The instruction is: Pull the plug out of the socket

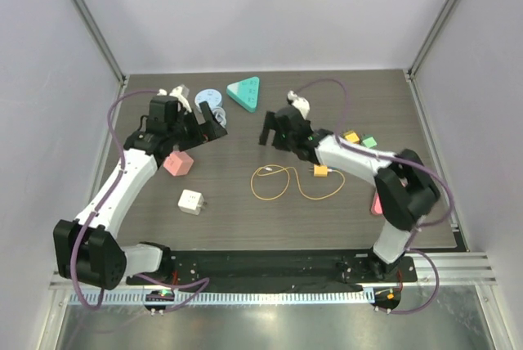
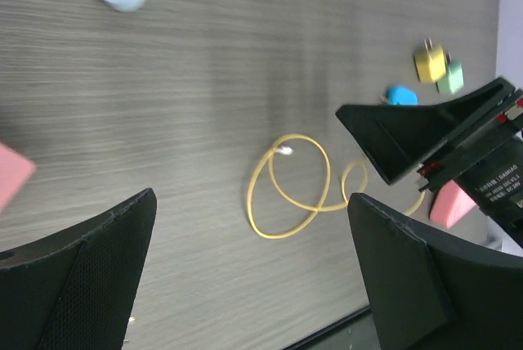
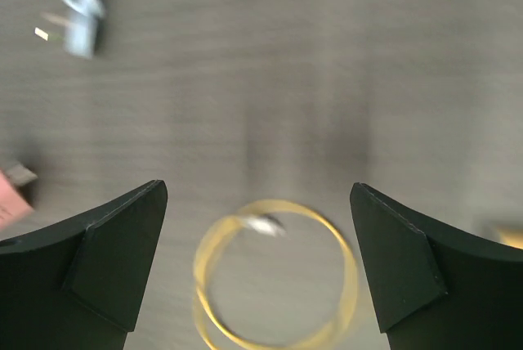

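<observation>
My left fingers (image 2: 82, 268) and right fingers (image 3: 409, 268) are spread and empty above the yellow cable (image 3: 278, 276). The white plug (image 1: 190, 201) lies loose on the bench (image 1: 245, 211), apart from the teal socket (image 1: 245, 92). I judge the pull done.
</observation>
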`<state>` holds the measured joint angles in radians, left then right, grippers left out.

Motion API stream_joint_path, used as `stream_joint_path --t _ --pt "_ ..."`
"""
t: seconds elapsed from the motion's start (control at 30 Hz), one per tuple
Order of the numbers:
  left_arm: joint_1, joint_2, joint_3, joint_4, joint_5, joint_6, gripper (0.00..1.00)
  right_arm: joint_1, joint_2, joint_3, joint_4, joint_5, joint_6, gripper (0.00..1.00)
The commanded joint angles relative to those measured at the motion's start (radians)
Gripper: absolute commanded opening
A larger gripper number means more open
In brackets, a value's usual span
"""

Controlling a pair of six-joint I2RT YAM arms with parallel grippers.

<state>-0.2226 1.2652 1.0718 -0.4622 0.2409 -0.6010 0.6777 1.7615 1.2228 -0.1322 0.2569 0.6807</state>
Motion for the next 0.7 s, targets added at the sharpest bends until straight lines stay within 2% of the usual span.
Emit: stream_joint_path --t 0.0,0.03,0.17,0.4,0.53,0.67 --pt "-0.088 -0.010 0.010 0.059 0.040 0.070 1.00 0.002 -0.247 -0.173 0.066 0.142 0.031 1.00" --pt "-0.104 -0.012 0.011 0.059 0.037 0.079 1.00 0.000 -0.332 -0.268 0.069 0.150 0.042 1.00" --pt "-0.165 -0.006 0.013 0.059 0.043 0.115 1.00 0.000 -0.506 -0.462 0.083 0.160 0.109 1.00" --pt "-0.238 -0.018 -0.016 0.083 0.078 0.132 1.00 0.002 -0.786 -0.768 0.299 0.108 0.227 1.00" --pt "-0.238 -0.110 -0.145 0.193 0.172 0.028 1.00 0.002 -0.916 -0.909 0.361 0.120 0.269 1.00" --pt "-0.238 -0.228 -0.311 0.400 0.241 -0.129 1.00 0.002 -1.039 -1.040 0.472 0.116 0.273 1.00"
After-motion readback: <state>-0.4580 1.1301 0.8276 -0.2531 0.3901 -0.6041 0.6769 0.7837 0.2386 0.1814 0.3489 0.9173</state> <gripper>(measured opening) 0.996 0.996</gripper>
